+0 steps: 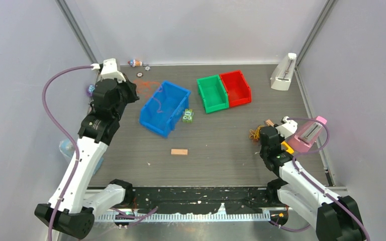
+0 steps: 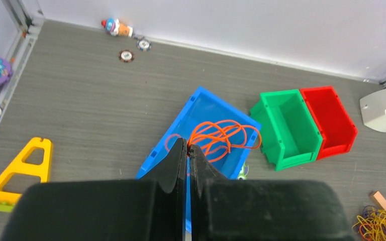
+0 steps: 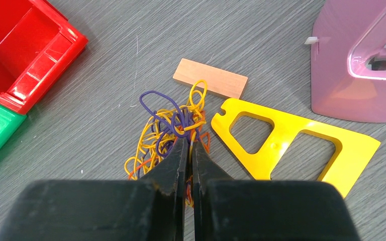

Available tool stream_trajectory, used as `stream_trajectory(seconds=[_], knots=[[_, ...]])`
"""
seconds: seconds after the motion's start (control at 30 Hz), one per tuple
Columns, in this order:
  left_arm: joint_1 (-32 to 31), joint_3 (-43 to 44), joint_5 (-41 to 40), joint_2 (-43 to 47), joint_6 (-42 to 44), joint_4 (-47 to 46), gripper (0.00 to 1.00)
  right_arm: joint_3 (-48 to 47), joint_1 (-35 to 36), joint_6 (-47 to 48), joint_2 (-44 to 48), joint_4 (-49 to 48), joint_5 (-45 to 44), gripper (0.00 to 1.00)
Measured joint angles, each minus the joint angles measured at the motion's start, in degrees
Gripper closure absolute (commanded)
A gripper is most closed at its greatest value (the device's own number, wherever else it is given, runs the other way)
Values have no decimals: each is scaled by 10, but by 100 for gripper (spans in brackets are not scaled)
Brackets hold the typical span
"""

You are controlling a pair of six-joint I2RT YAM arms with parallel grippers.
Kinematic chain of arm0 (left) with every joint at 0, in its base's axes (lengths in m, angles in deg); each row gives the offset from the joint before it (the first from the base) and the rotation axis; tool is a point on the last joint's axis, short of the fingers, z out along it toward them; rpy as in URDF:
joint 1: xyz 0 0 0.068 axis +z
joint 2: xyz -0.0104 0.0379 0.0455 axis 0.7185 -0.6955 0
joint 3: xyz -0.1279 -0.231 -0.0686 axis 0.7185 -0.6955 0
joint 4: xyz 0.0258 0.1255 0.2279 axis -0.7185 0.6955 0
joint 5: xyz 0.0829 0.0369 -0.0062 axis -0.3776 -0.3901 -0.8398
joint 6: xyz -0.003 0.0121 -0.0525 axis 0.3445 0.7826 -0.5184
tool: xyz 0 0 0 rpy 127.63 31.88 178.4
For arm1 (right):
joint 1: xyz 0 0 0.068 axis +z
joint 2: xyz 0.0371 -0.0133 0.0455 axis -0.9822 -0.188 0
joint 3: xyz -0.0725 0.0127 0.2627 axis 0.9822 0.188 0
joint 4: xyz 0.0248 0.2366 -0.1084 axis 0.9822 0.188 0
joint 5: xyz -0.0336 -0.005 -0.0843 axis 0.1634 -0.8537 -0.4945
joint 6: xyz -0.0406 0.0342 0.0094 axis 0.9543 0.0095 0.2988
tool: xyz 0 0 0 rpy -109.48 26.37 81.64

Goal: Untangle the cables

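Pinching the orange cables above the blue bin, the left gripper is clamped shut on 1 seemingly freed colour, while the right gripper, likewise closed, bites the yellow, purple and orange-red tangle beside the yellow triangle, its 3 colours not yet separated.

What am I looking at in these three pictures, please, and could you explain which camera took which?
These are two robot arms bolted at the near edge of a table, each ending in a two-finger gripper. The wide picture comes from a camera above and behind them; the other two come from cameras on the wrists, looking forward over each gripper. The left gripper is shut on an orange cable, seen in front of a blue bin. The right gripper is shut on a tangle of yellow, purple and orange-red cables on the table. Nearby lie a wooden block and a yellow plastic triangle; a green bin and a red bin stand farther off.
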Motion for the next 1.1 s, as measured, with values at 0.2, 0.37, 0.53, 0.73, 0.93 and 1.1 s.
stream_trajectory(seconds=[0.2,0.37,0.53,0.73,0.93,1.1], knots=[[4,-76,3,-16,-22,-34,100,0,0,0,0,0,2,95],[4,-136,19,-60,-40,-61,100,0,0,0,0,0,4,95],[4,-171,50,-116,-54,-92,100,0,0,4,0,-2,7,95],[4,-176,85,-191,-54,-118,55,0,-1,31,-2,-18,46,95],[-11,-168,103,-209,-42,-110,14,4,-2,105,-20,-118,220,94],[-76,-180,95,-130,-15,-115,9,6,-2,132,-84,-222,409,95]])
